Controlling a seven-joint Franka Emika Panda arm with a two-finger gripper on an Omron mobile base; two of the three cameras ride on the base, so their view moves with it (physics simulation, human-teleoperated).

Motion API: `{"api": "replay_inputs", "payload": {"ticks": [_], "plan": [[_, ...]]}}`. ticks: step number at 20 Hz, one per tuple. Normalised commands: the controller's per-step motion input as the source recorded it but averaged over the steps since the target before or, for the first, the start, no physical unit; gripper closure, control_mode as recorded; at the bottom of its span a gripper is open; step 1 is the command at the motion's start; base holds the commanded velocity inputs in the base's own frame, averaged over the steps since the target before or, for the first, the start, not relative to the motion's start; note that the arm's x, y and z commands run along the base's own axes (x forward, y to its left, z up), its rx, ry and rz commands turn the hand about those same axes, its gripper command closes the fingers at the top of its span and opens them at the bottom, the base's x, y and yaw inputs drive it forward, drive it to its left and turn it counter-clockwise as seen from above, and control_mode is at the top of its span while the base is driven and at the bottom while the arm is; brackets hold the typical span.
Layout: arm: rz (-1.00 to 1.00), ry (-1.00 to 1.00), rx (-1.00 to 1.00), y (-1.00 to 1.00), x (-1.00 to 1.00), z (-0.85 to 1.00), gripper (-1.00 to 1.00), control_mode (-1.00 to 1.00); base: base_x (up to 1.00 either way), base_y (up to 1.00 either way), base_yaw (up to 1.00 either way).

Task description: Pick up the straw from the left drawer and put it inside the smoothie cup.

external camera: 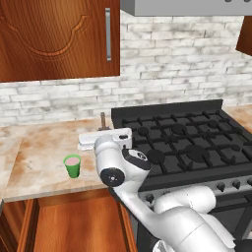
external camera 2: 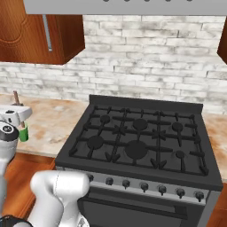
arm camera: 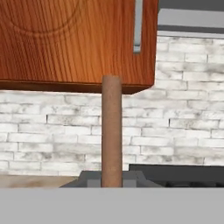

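Observation:
The straw (arm camera: 111,131) is a thin brownish stick that stands upright between my fingertips, with my gripper (arm camera: 111,179) shut on its lower end. From the left base camera, the gripper (external camera: 103,129) hovers over the marble counter with the straw (external camera: 103,119) poking up from it. The smoothie cup (external camera: 73,166), green with a pink top, stands on the counter to the gripper's front left, apart from it. The left drawer (external camera: 74,226) is pulled open below the counter edge. In the right base view the straw (external camera 2: 16,97) rises above the hand, and the cup (external camera 2: 23,133) peeks out beneath it.
A black gas stove (external camera: 187,138) with raised grates fills the counter to the right. A wooden wall cabinet (external camera: 54,39) hangs above the counter. A white brick wall (external camera 2: 146,62) closes the back. The counter (external camera: 44,142) has bare marble around the cup.

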Motion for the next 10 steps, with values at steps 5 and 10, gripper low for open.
{"api": "replay_inputs", "payload": {"ticks": [5,10], "plan": [[0.0,0.04,0.0,0.19,0.17,-0.01,1.0,-1.0,0.0,0.0,0.0],[0.0,0.0,0.0,0.29,0.0,-0.14,1.0,-1.0,0.0,0.0,0.0]]}}
